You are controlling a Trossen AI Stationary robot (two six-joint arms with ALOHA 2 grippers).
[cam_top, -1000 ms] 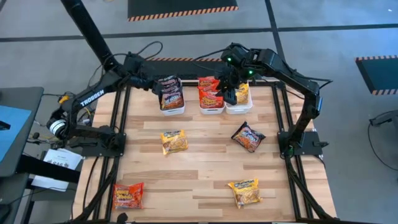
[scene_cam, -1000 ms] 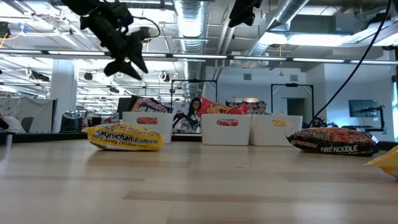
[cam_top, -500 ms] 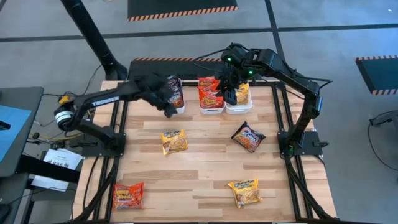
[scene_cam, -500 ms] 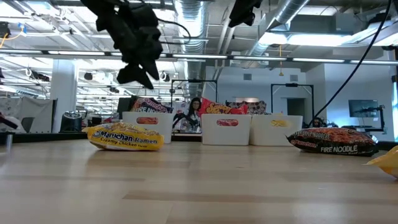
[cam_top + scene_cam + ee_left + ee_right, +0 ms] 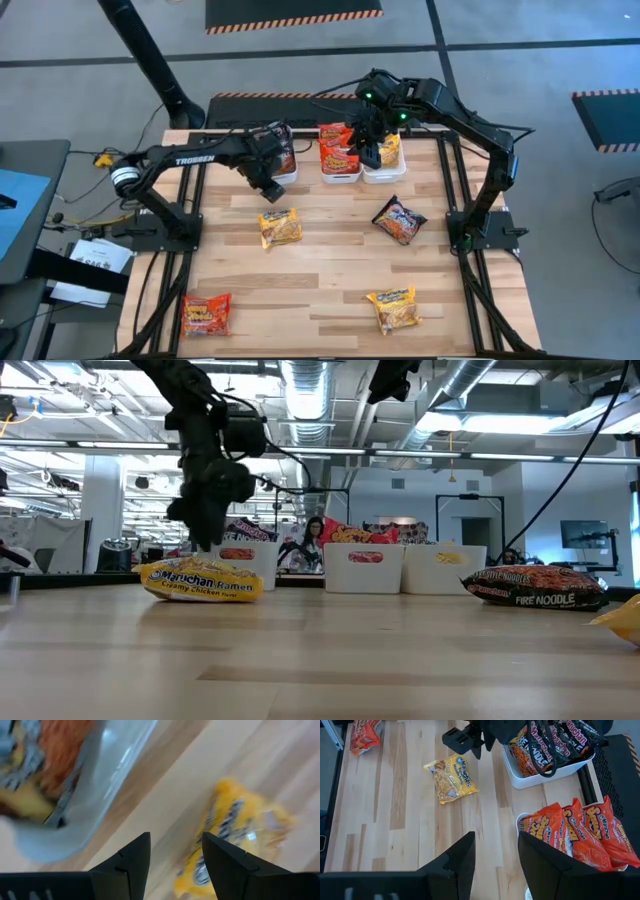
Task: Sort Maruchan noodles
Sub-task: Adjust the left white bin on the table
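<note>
1. The left gripper (image 5: 271, 190) is held over the table (image 5: 330, 290), between the left bin (image 5: 283, 176) and a yellow packet (image 5: 280, 227); its fingers (image 5: 131, 857) are spread, nothing between them.
2. The right gripper (image 5: 371, 152) is held above the right bin (image 5: 384, 174); its fingers (image 5: 457, 857) are spread and empty.
3. 3 white bins are seen at the far edge: dark packets (image 5: 555, 740) in the left, red packets (image 5: 580, 835) in the middle bin (image 5: 341, 176).
4. 4 packets are noted loose on the table: the yellow one, a dark packet (image 5: 400, 220), a second yellow packet (image 5: 393, 308), a red packet (image 5: 206, 314).
</note>
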